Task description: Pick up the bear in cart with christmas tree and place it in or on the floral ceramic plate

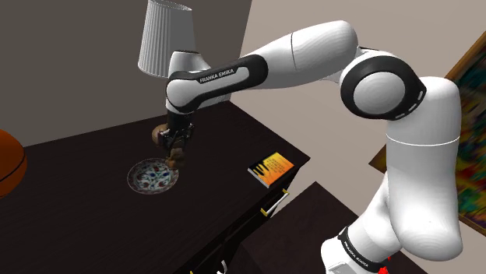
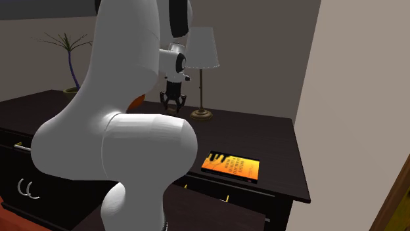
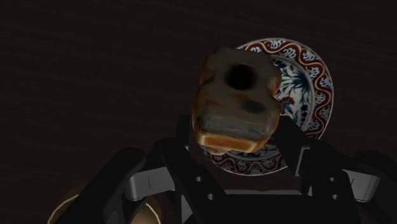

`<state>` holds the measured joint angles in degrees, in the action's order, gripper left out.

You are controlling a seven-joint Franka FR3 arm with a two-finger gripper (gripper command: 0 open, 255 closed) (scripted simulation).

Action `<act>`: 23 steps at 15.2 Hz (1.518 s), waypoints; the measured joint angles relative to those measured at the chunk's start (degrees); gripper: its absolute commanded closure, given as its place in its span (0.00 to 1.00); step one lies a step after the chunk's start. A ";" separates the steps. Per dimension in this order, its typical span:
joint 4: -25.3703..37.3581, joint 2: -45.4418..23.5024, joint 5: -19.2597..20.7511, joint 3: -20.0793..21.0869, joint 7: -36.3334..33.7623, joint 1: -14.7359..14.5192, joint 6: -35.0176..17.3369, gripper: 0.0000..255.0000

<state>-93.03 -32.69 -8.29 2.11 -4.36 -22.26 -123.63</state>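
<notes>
1. The bear is a small, lumpy brown figurine with orange-tinted edges and a round dark hollow in the face that the wrist view shows. It is clasped between the two black fingers of the gripper and hangs above the dresser, over the rim of the plate.
2. The plate is round, with blue floral work in the middle and a red and white patterned border. It lies flat on the dark dresser top, well in from the edges.
</notes>
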 measured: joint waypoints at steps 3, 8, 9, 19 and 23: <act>3.36 -2.24 0.44 0.57 -3.22 -2.45 0.73 1.00; 6.71 -5.80 0.77 0.92 -5.42 -4.28 0.20 1.00; 6.64 -6.21 0.76 0.93 -5.42 -4.33 -0.27 1.00; 6.17 -8.90 0.57 1.02 -4.92 -4.37 -3.73 1.00; 6.20 -8.99 0.59 0.98 -4.93 -4.36 -3.81 0.00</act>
<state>-86.84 -41.68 -7.71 3.10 -9.29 -26.62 -127.44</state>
